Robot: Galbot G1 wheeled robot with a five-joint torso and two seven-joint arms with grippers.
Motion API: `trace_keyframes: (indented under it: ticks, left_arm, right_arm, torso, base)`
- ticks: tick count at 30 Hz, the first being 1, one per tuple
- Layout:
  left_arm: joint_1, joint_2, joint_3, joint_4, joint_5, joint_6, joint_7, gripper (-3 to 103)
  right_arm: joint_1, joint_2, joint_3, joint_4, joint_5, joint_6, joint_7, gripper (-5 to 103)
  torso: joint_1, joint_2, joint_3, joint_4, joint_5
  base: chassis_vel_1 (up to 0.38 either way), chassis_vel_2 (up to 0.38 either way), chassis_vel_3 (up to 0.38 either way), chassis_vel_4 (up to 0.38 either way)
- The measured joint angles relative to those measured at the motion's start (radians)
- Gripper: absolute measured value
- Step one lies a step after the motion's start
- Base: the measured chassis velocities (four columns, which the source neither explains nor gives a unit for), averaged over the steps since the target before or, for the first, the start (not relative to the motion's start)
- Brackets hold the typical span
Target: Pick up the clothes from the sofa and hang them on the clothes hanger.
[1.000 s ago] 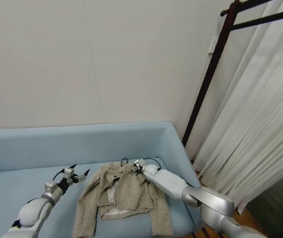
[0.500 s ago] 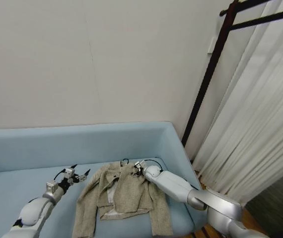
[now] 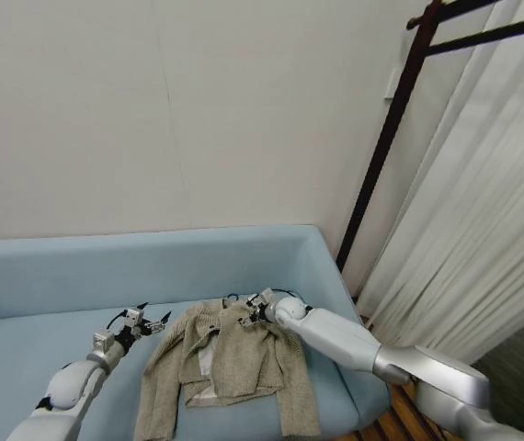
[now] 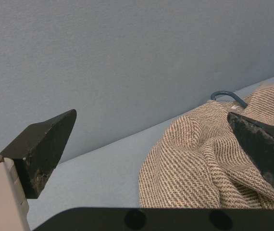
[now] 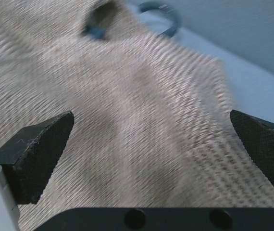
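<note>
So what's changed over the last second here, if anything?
The left pincer, open, crept slightly toward the cardigan. The right arm's elbow swung outward while the right pincer, open, stayed over its top end. Nothing grasped; the cardigan still lies on the sofa.

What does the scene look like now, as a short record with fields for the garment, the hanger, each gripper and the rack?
garment: beige knit cardigan, lying spread on the blue sofa
hanger: blue hook sticks out at the collar
left gripper: open, above the seat beside the cardigan's shoulder
right gripper: open, over the cardigan near the collar
rack: dark clothes stand right of the sofa, beside a white curtain
</note>
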Motion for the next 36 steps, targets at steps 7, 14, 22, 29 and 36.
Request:
trace_keyframes:
  ticks: [7, 14, 22, 29, 36]
  left_arm:
    - [0.01, 0.001, -0.003, -0.01, -0.001, 0.001, 0.0, 100]
    - [0.024, 0.01, -0.024, -0.013, -0.003, 0.001, 0.0, 100]
    - [0.039, 0.004, -0.024, -0.026, -0.003, -0.001, 0.001, 100]
    - [0.051, 0.004, -0.033, -0.034, -0.004, -0.008, 0.002, 100]
    - [0.056, 0.002, -0.04, -0.034, -0.005, -0.01, 0.003, 100]
  right_arm:
    - [0.012, 0.129, 0.069, -0.25, -0.105, 0.015, -0.071, 100]
    - [-0.033, 0.159, 0.099, -0.285, -0.118, 0.002, -0.085, 100]
    - [-0.061, 0.174, 0.107, -0.314, -0.223, 0.023, -0.123, 97]
    - [-0.058, 0.191, 0.109, -0.343, -0.275, 0.042, -0.137, 71]
    - [-0.062, 0.2, 0.108, -0.349, -0.3, 0.056, -0.137, 48]
  torso:
    - [0.0, 0.0, 0.0, 0.0004, 0.0]
    - [0.0, 0.0, 0.0, 0.0003, 0.0002]
    - [0.0, 0.0, 0.0, 0.0002, 0.0002]
    - [0.0, 0.0, 0.0, 0.0002, 0.0001]
    - [0.0, 0.0, 0.0, 0.0001, 0.0001]
  base:
    - [0.0, 0.0, 0.0, 0.0]
    - [0.0, 0.0, 0.0, 0.0]
    - [0.0, 0.0, 0.0, 0.0]
    - [0.0, 0.0, 0.0, 0.0]
    - [0.0, 0.0, 0.0, 0.0]
